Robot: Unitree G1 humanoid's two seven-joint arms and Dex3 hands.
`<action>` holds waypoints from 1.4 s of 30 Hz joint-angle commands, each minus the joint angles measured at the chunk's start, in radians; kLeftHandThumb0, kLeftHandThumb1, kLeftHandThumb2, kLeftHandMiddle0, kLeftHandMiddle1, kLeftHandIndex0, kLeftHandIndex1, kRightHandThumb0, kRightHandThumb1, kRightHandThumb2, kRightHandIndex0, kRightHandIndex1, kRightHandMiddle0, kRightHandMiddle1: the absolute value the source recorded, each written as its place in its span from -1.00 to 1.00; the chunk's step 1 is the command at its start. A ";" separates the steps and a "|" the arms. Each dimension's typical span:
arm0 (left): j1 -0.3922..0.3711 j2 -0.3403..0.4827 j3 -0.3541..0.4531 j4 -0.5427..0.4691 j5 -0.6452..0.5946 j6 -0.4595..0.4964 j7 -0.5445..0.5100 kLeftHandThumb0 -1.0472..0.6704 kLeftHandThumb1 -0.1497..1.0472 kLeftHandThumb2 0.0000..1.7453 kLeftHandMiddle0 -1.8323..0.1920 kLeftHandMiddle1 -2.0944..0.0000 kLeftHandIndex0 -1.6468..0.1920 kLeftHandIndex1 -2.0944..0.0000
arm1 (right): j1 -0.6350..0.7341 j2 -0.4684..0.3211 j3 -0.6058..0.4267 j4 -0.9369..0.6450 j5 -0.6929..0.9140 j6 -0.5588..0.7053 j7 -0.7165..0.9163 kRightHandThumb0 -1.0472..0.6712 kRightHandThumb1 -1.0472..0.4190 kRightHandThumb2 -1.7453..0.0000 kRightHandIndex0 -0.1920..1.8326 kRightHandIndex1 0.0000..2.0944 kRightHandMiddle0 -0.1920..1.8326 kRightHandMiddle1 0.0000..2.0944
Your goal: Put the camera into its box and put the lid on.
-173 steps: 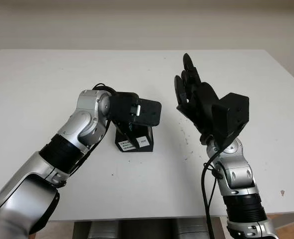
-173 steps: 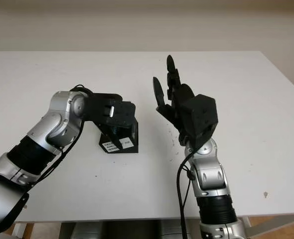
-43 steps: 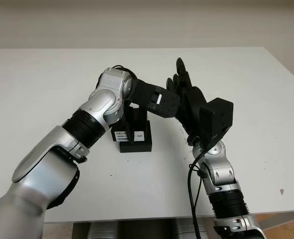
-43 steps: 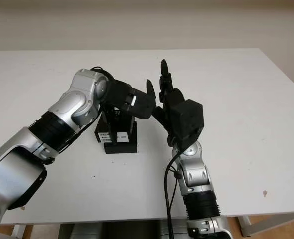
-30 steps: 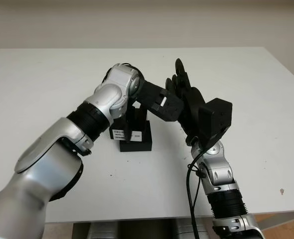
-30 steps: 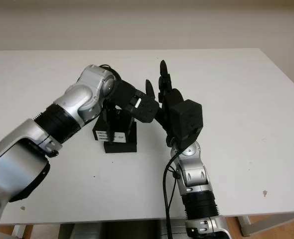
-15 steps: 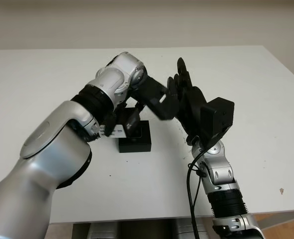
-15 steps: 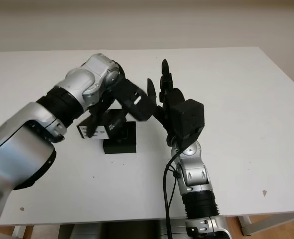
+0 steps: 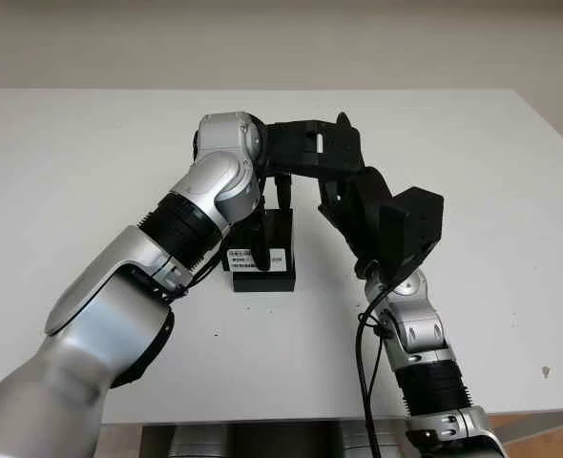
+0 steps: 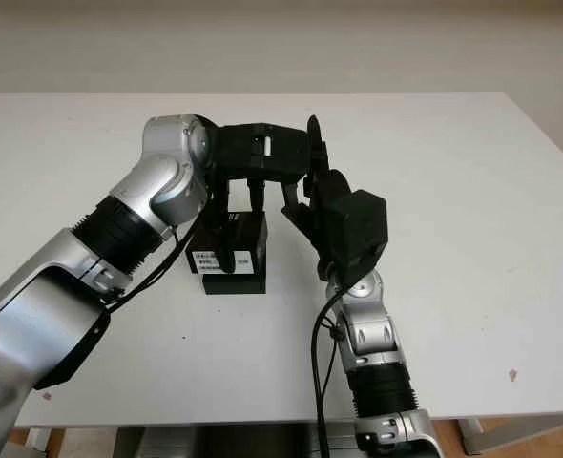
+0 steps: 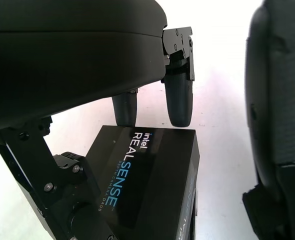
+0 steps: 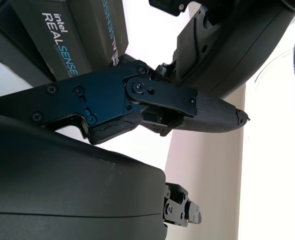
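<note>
Left robot hand [image 9: 305,153] has moved up; we now see it level above the lid [image 11: 142,185], fingers [image 11: 179,97] hanging over its far edge. Lid, half a second ago tilted, now sits flat under that robot hand on the box [image 9: 262,280].

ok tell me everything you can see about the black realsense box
The black box is rectangular, with a smooth, slightly glossy lid printed "intel REALSENSE" in white and blue. White labels sit on its near side. It stands on the white table, lid on, over a slightly narrower black base at its foot. The left hand hangs mostly closed just above it, fingers pointing down past its far edge; whether they touch is unclear. The right hand is raised beside it, apart.
</note>
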 commanded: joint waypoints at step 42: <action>0.313 0.353 -0.007 -0.621 0.069 -0.338 0.089 -0.97 1.00 -0.34 1.00 1.00 1.00 1.00 | -0.050 -0.108 -0.089 -0.038 0.032 0.010 0.041 -0.69 -1.00 0.28 -1.00 -0.97 -1.00 -1.00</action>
